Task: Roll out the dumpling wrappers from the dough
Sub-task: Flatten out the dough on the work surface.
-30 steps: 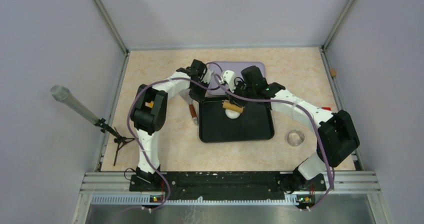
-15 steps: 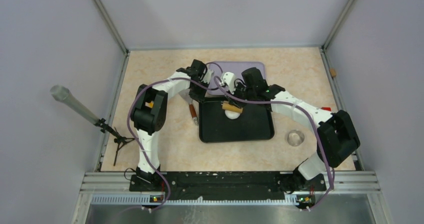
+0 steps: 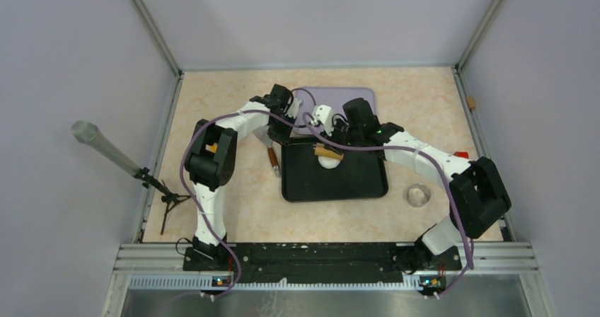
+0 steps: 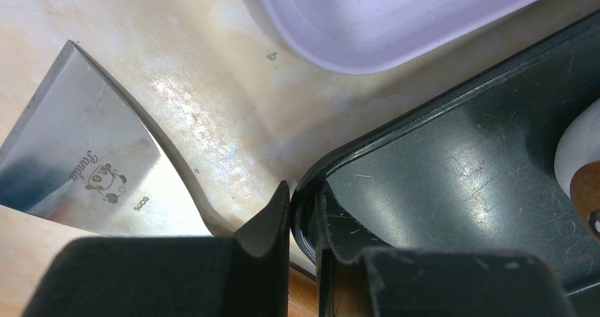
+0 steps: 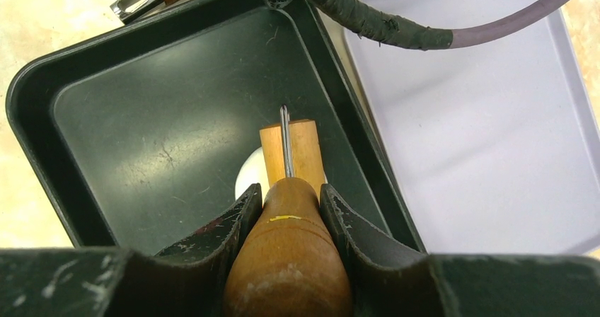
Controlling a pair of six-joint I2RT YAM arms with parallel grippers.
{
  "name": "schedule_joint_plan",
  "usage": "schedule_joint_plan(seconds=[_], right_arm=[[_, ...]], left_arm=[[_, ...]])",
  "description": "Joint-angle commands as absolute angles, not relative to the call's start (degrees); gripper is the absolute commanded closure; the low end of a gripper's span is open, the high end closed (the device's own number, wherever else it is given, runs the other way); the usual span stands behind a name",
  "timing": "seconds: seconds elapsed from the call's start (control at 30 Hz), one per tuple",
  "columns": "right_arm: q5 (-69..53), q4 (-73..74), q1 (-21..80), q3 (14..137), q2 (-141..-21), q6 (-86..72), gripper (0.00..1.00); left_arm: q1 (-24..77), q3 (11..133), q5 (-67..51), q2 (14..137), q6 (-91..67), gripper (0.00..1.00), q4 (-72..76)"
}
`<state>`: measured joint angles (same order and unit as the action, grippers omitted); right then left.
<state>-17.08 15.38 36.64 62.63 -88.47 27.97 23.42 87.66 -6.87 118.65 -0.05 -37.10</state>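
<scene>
1. The right gripper point(image 5: 290, 189) held a brown wooden rolling pin point(image 5: 289, 143).
2. The soft white dough point(image 5: 247, 175) lay under it, just past that gripper, in the black plastic tray point(image 5: 163, 119).
3. The left gripper point(image 4: 302, 202) pinched the tray's corner.

overhead camera looks steeply down on the whole table point(image 3: 212, 94) from behind; both wrist cameras sit close over the black tray point(image 3: 354, 182), seen in all three.

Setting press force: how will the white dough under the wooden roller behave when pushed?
The dough looks like a soft rounded lump, so it probably squashes flat rather than rolling away. It may cling to the roller on it.
</scene>
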Motion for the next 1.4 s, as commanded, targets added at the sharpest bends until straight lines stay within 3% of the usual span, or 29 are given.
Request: schedule_joint_plan(seconds=[0.0, 1.37], right_arm=[[-19.5, 30.8, 37.8, 57.6, -92.7, 27.2, 1.0], [-25.0, 42.6, 39.9, 56.4, -89.1, 34.0, 1.0]], left_arm=[[23.6, 88.1, -3.1, 120.9, -1.1, 1.0, -34.5], [23.5, 88.5, -2.6, 121.3, -1.4, 1.0, -34.8]])
